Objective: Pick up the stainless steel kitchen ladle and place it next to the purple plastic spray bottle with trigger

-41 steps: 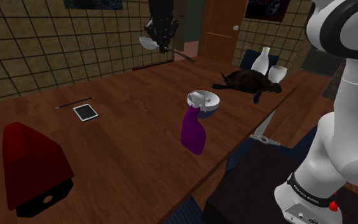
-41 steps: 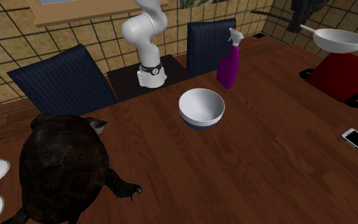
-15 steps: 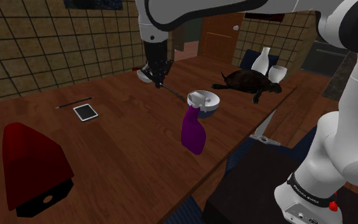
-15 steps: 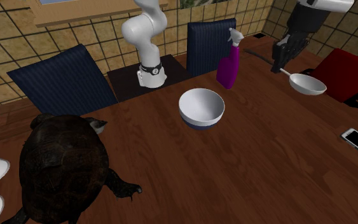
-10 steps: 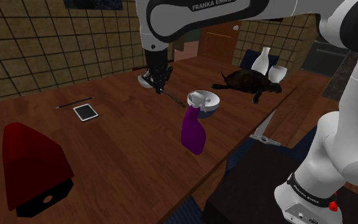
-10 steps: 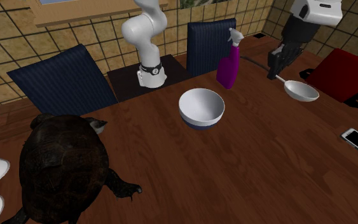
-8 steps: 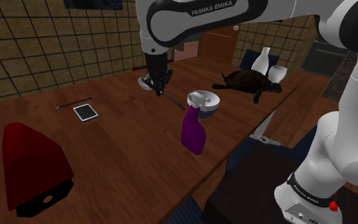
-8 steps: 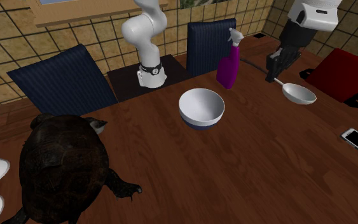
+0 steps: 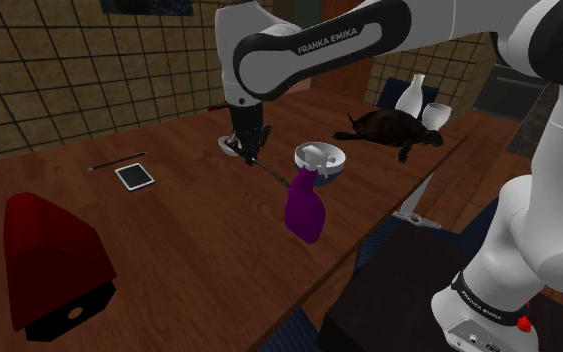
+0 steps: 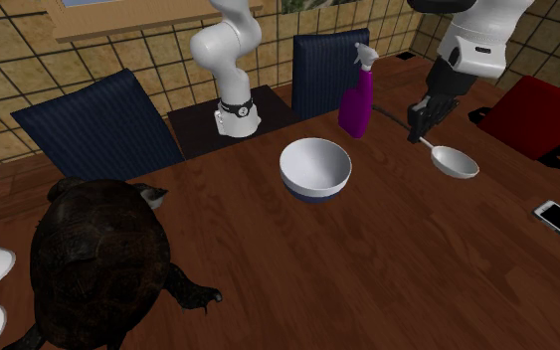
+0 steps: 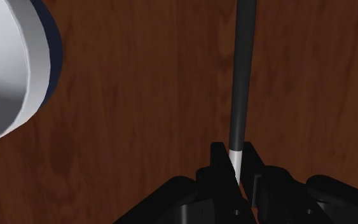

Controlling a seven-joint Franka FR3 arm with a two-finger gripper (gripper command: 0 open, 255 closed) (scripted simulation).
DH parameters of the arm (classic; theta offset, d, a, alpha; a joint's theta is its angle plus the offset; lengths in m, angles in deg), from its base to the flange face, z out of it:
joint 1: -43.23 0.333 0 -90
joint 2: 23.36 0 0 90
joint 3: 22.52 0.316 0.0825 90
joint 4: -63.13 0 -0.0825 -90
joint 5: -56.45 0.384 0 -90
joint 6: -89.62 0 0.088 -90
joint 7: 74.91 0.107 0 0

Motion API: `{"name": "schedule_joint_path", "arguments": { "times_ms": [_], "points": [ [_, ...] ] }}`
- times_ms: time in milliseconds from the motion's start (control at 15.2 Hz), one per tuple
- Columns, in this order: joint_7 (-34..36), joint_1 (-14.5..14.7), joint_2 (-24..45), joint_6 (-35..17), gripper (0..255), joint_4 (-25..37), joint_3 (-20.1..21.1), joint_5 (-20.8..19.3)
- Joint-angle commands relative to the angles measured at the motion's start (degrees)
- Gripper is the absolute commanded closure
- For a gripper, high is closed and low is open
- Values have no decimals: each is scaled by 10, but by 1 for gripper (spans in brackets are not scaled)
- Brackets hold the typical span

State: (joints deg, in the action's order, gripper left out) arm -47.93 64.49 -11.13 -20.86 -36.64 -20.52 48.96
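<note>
Ladle [image 10: 454,161] lowered toward the spray bottle [image 10: 355,104] — end effector [image 11: 234,159] clamped around it.

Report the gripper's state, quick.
Gripper: shut on the ladle, its fingers clasping the dark handle near the spray bottle.

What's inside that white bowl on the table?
Nothing that I can see: the bowl shows a bare white inside. Its near rim hides a strip of the inner wall just behind it.
</note>
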Motion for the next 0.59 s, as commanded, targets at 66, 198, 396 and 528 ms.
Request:
{"name": "schedule_joint_path", "arguments": {
  "times_ms": [66, 198, 396, 528],
  "points": [
    [2, -1, 8, -21, 255, -13, -1, -1],
    [3, -1, 12, -35, 255, -23, -1, -2],
    [6, -1, 19, -56, 255, -37, -1, -4],
    [8, -1, 24, -69, 255, -45, -2, -5]
  ]
}}
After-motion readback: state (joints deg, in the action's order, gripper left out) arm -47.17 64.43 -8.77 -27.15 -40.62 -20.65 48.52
